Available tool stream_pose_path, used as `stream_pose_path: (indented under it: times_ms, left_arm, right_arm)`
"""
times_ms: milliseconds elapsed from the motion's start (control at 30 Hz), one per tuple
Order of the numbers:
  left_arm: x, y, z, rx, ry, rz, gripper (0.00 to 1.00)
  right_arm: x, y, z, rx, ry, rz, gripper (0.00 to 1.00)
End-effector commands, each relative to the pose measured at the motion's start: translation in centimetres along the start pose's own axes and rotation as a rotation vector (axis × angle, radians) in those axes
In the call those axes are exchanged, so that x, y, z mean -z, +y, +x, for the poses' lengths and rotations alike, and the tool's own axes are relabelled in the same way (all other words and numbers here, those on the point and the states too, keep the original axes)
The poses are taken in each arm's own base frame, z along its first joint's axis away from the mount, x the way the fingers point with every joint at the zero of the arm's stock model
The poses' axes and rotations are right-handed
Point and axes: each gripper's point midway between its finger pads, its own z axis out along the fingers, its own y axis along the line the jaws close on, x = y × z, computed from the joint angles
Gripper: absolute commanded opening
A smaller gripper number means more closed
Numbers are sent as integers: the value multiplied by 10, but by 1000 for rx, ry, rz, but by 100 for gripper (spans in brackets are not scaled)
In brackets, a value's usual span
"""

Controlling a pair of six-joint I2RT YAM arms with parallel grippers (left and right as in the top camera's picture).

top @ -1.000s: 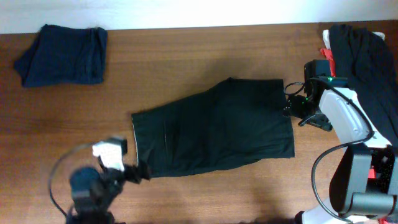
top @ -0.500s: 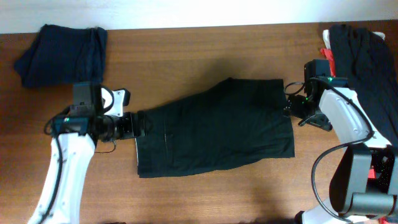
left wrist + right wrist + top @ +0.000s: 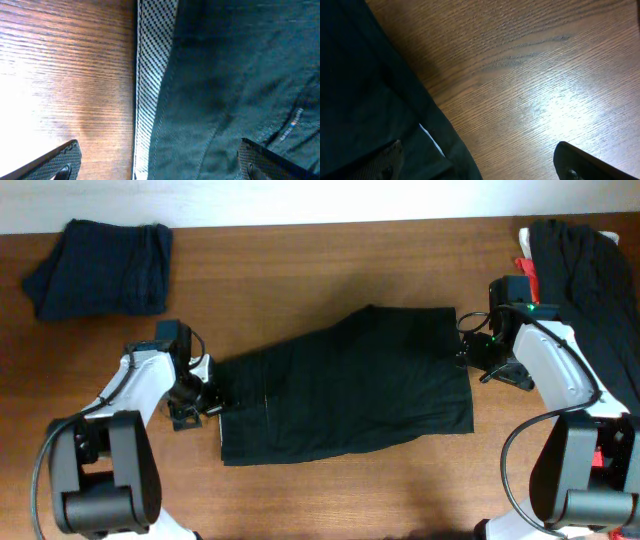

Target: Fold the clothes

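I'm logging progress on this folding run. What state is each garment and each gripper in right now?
dark garment: spread out flat mid-table, folded in half lengthwise.
navy garment: folded, lying apart near a table corner.
clothes pile: heaped and unfolded at the table's edge.
left gripper: open, fingers straddling the dark garment's checkered band.
right gripper: open at the dark garment's other end, gripping nothing.

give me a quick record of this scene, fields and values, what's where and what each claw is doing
table: brown wood
spread garment: dark, lying flat at centre
left claw: open, straddling the spread garment's left edge
checked band: showing along that left edge
right claw: open, over the spread garment's right edge
folded garment: navy, far left corner
clothes pile: dark, at the right edge of the table
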Motion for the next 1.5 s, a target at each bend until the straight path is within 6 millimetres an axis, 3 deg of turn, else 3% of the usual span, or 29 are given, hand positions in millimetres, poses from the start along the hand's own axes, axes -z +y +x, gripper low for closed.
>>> stream_pose_path:
  times_ms: [0,133,233,367,500,533,700,767,833,933,1100,1167,1300,1400,1467]
  left_arm:
    - [-7,0,-1,-8,17,-14,99]
    - [-18,-5,3,-35,22,-15,99]
    - [-28,-10,8,-47,25,17,82]
    - [-44,-9,19,-50,34,37,80]
    - [-56,-11,29,-51,40,84,70]
    - [-59,-10,31,-51,41,85,50]
    - [-59,-10,26,-56,21,85,10]
    - [-58,-7,24,-47,16,77,1]
    - [-53,9,19,13,6,10,1]
    - [-29,37,8,94,6,-102,1]
    - [50,72,-19,188,-21,-311,1]
    - [81,77,-24,220,-36,-383,1]
    - [139,64,-33,220,-79,-396,1]
    - [187,42,-36,188,-141,-384,1]
    - [202,25,-34,151,-162,-379,1]
  right_arm:
    - [7,-3,-7,-17,-29,7,99]
    - [7,-3,-6,-17,-28,7,99]
    - [7,-3,-7,-17,-29,7,99]
    - [7,-3,-7,-17,-29,7,99]
    - [7,-3,-7,-17,-29,7,99]
    - [7,-3,-6,-17,-29,7,99]
    - [7,-3,-6,-17,-29,7,99]
    - [7,-3,-7,-17,-29,7,99]
    - [7,-3,-6,-17,-29,7,99]
    - [7,-3,-7,-17,-29,7,99]
    - [7,-3,-7,-17,-29,7,99]
    - [7,-3,-7,-17,-29,7,99]
    - [7,-3,-7,-17,-29,7,99]
    - [7,-3,-7,-17,-29,7,99]
    - [7,-3,-7,-17,-29,7,99]
